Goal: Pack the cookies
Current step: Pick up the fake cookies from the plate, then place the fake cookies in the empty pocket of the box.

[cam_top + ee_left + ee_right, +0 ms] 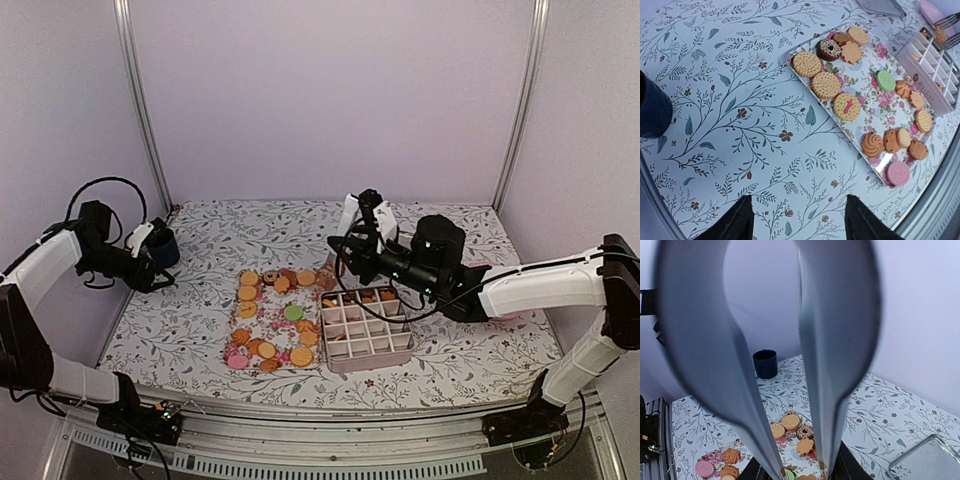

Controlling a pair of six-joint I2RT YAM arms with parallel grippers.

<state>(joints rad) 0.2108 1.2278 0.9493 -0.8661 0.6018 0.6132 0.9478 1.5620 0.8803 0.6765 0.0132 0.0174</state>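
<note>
Black left gripper (797, 220) fingers stand apart, empty, over the leaf-printed tablecloth (735, 115). Beyond them a floral rectangular tray (860, 102) runs away from the arms, bearing flat round cookies (825, 85), ridged tan ones, a pink, a green. Right gripper (362, 213) hangs above the white gridded box (366, 330), fingers slightly apart, gripping a pair of tongs.

Tablecloth (740, 100) showing white with blue-green vine print. Tray (867, 97) wearing pink floral pattern. Cookies (825, 85) showing mostly orange-tan, one green (885, 80), one pink (898, 173), one dark brown (829, 49). Cup (652, 110) showing dark navy. Compartment box (366, 330) looking pale pinkish-white.
</note>
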